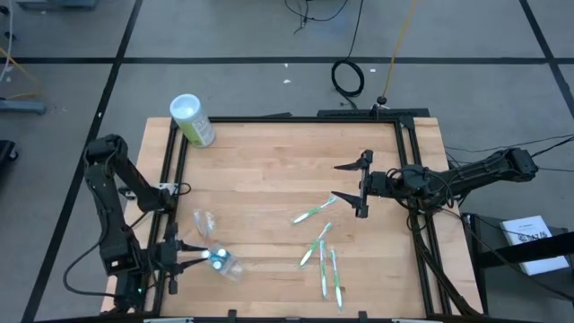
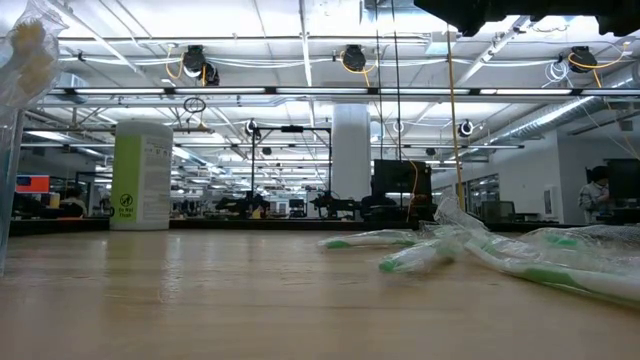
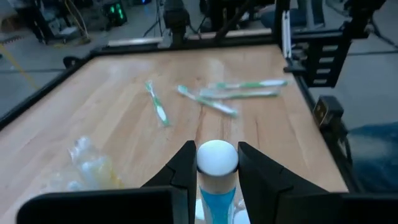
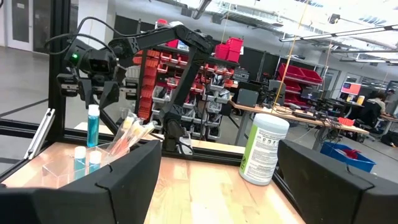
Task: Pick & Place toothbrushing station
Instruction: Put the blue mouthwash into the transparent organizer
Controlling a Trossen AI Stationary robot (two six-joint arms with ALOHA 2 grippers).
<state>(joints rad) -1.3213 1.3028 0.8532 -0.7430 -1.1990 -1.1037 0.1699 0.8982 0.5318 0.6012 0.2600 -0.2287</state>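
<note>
The left gripper [image 3: 213, 171] is hovering low over the near left corner of the tabletop [image 1: 269, 170], its jaws clenching a small blue tube [image 3: 217, 180] with a white rounded cap, held upright between the two fingers. In the right wrist view this tube [image 4: 93, 126] is hanging just above the clear plastic holder [image 4: 59, 171], where two more white-capped tubes [image 4: 86, 162] are standing side by side. The right gripper [image 1: 352, 184] is waiting over the right side of the tabletop with its jaws spread wide and gripping nothing. The white toothbrushes [image 1: 321, 253] with green accents are lying scattered on the tabletop near the middle and toward the near right, one [image 1: 313, 213] lying just beside the right gripper. A green canister [image 1: 193, 120] with a white lid is standing at the far left corner, well apart from everything else.
</note>
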